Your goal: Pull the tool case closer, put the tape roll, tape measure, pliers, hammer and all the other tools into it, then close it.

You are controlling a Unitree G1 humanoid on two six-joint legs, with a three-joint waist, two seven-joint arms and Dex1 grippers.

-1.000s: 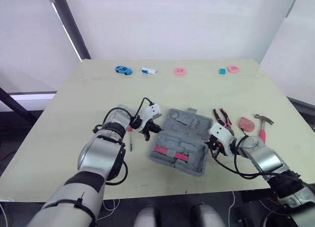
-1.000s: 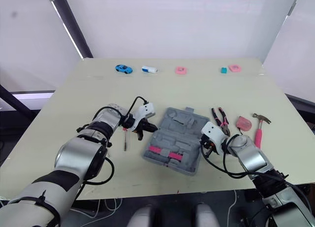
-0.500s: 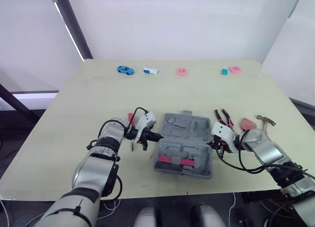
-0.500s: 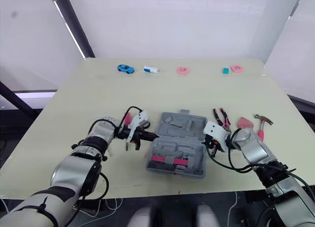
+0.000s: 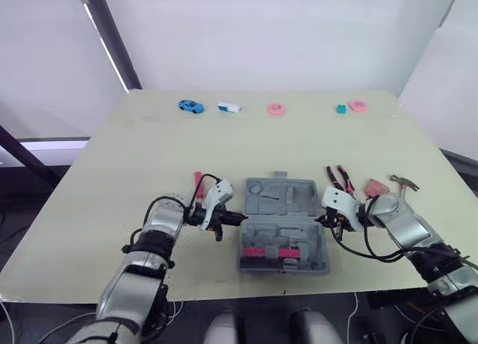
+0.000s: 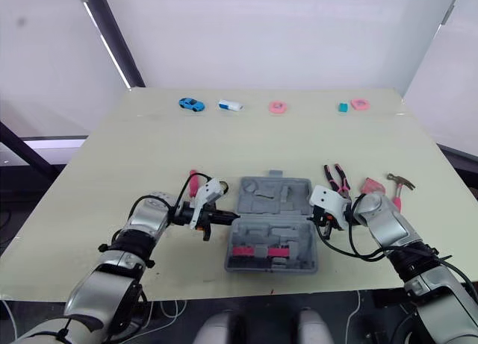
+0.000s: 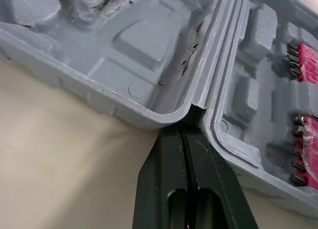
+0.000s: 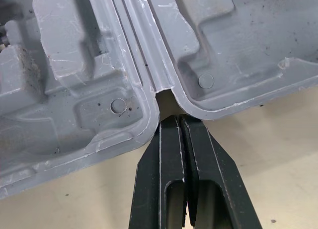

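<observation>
The tool case (image 5: 284, 224) lies open near the front of the pale bench (image 5: 149, 150). The left gripper (image 5: 239, 218) and right gripper (image 5: 326, 219) each have fingers pressed together at its hinge notches, so the pull looks nearly done. Pliers (image 5: 338, 177), tape measure (image 5: 373, 187) and hammer (image 5: 403, 184) lie to its right and the tape roll (image 5: 275, 108) sits far back by white walls; packing and closing are not yet done.

a blue toy car (image 5: 189, 106) and a white block (image 5: 228, 107) lie just beside each other near the table's (image 5: 149, 157) far edge; a teal cube (image 5: 340, 109) sits well right.
</observation>
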